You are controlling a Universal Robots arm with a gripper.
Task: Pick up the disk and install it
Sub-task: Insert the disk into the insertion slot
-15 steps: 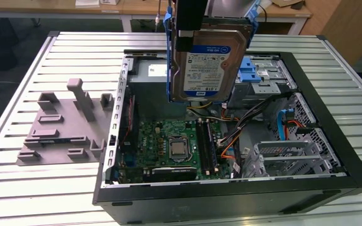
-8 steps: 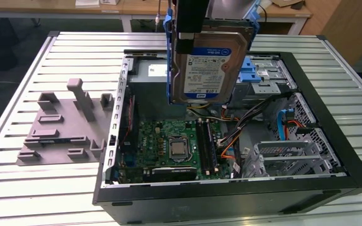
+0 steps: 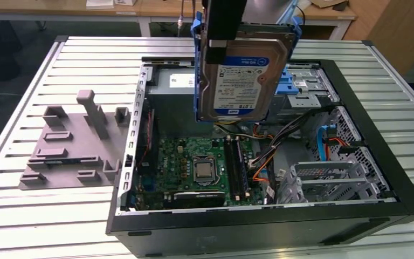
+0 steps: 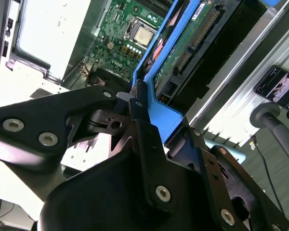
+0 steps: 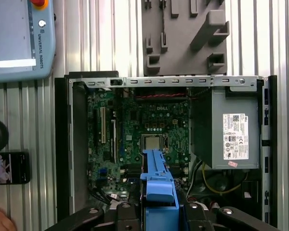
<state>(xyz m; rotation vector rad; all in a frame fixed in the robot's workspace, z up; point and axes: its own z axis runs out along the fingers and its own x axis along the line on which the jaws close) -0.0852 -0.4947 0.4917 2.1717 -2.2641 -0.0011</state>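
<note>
disk [image 3: 243, 75] seemingly in gripper [image 4: 164, 120], above case [image 3: 264, 226]

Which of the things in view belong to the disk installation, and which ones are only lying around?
Belong to the job:
- disk, clamped in the gripper
- open computer case, below the disk

Just lying about:
- grey fixture block on the table, beside the case
- teach pendant
- smartphone

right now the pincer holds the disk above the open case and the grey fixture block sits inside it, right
No: the exterior view shows the grey fixture block on the table beside the case. The pincer does hold the disk above it.
</note>
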